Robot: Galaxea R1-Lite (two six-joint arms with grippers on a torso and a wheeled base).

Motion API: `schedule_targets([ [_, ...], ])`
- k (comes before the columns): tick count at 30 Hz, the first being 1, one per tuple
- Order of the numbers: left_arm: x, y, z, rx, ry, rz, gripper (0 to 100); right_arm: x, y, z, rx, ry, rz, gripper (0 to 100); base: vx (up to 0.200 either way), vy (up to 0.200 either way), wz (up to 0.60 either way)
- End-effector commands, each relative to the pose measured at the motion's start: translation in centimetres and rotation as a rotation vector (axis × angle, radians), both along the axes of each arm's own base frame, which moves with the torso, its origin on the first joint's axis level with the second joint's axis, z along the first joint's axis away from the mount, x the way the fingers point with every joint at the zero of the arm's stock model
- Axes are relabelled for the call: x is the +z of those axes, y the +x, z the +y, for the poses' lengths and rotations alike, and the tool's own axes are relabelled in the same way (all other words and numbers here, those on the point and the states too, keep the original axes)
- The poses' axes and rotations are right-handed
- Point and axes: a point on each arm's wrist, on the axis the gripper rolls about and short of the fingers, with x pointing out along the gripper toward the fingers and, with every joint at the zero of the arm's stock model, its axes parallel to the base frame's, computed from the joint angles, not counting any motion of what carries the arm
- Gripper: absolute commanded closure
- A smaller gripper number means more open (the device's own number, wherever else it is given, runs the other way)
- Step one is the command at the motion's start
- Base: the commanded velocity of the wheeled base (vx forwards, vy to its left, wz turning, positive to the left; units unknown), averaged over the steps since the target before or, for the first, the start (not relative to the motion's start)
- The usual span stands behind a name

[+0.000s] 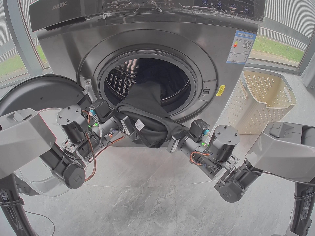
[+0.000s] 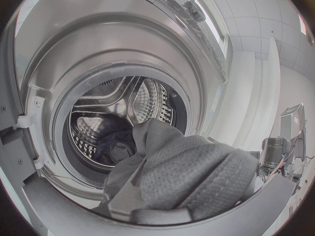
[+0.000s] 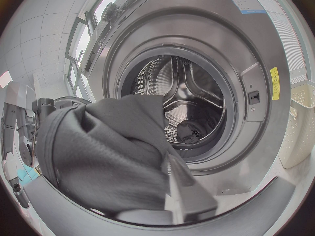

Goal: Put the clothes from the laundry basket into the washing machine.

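A black garment [image 1: 147, 112] hangs between my two grippers in front of the washing machine [image 1: 210, 43]. Its upper end lies over the rim and into the open drum [image 1: 170, 79]. My left gripper [image 1: 132, 128] is shut on the garment's left side and my right gripper [image 1: 172, 141] is opening on its right side, with cloth draped over both sets of fingers. The left wrist view has the garment [image 2: 190, 174] bunched over the fingers, and so does the right wrist view [image 3: 108, 154]. Another dark piece of clothing [image 3: 187, 131] lies deep in the drum. The cream laundry basket [image 1: 262, 99] stands right of the machine.
The machine's round door [image 1: 39, 92] is swung open on the left, close behind my left arm. Grey tiled floor [image 1: 147, 197] stretches in front of the machine. Windows stand behind the machine.
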Motion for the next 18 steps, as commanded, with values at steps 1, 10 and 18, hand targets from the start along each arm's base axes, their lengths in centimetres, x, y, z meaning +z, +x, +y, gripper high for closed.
schedule_targets([
  [1, 0.7, -0.4, 0.2, 0.001, -0.008, -0.017, 100, 0.7, -0.8, -0.5, 0.011, -0.002, 0.001, 0, 0.000, 0.000, 0.00],
  [10, 0.2, -2.2, 1.3, 0.036, 0.016, 0.031, 100, -1.4, -8.2, -5.7, 0.165, -0.242, 0.140, 0, 0.000, 0.000, 0.00],
  [18, 0.3, -7.6, 3.5, 0.029, 0.051, 0.097, 100, -1.2, -10.2, -8.4, 0.138, -0.260, 0.193, 0, 0.000, 0.000, 0.00],
])
